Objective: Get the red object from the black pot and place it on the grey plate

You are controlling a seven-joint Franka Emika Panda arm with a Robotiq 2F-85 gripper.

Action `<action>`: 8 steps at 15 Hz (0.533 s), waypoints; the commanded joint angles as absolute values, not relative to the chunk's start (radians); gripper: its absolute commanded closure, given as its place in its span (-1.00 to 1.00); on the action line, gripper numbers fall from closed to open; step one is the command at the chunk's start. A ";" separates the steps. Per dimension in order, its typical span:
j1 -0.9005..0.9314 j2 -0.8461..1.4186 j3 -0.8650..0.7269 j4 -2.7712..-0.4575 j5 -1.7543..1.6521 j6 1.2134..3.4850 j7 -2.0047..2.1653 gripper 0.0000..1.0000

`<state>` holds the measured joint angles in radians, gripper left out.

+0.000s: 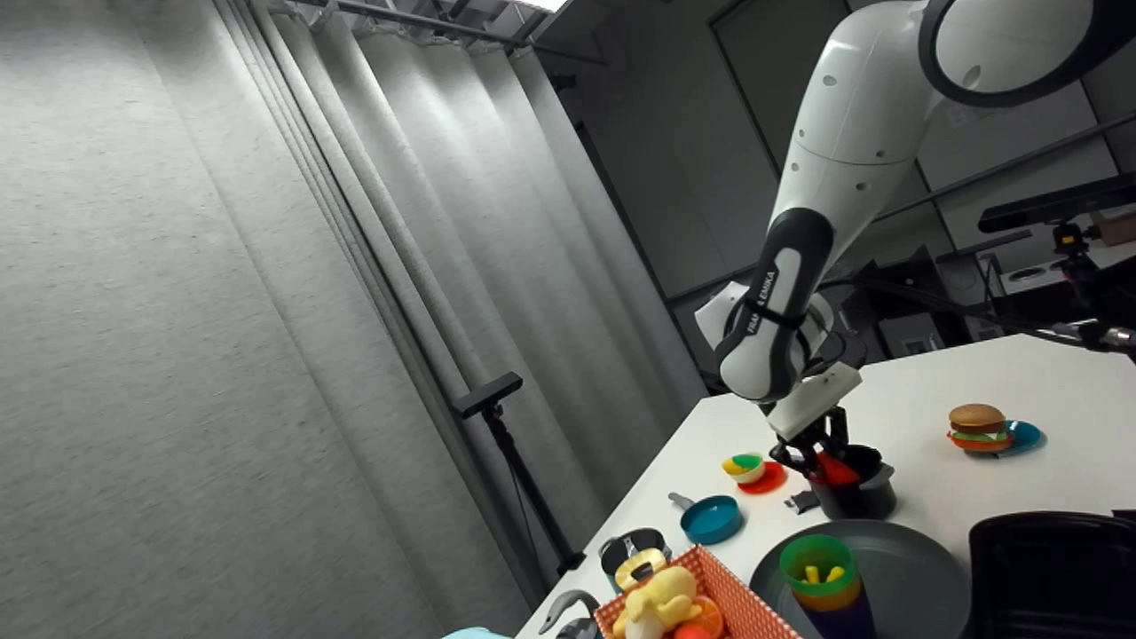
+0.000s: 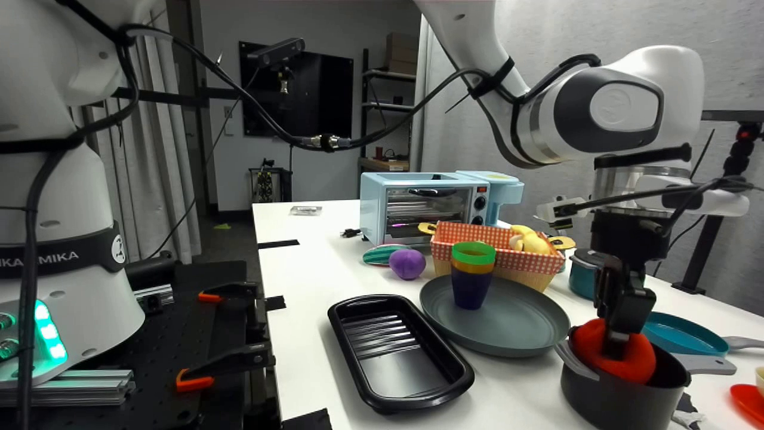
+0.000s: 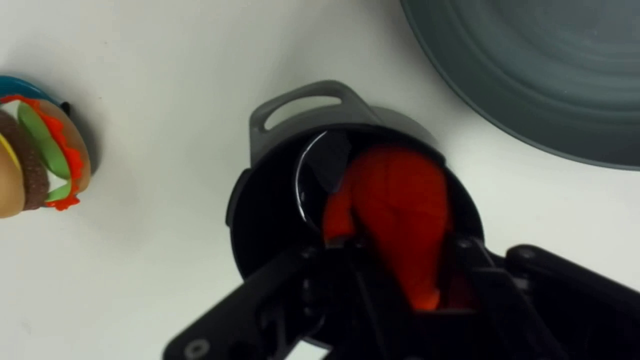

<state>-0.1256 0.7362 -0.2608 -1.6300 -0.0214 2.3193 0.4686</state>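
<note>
A far ceiling light (image 1: 543, 3) glares white; in the wrist view the red object (image 3: 400, 200) looks dim, blurred.

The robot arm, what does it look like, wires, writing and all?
The arm is white, with smooth rounded segments and dark panels. Black cables run along it, held by black straps. Light lettering includes "EMIKA". Green lights glow on its white base. The end effector is black, with two slim, jointed fingers.
</note>
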 commanded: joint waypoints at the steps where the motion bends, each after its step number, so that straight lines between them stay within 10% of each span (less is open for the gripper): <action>1: -0.067 0.611 -0.303 -1.751 -0.076 2.347 0.491 0.87; 8: 0.017 0.439 -0.296 -1.848 -0.199 2.349 0.523 0.87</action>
<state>-0.0268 0.5322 -0.2952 -1.7701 -0.1422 2.3195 0.4868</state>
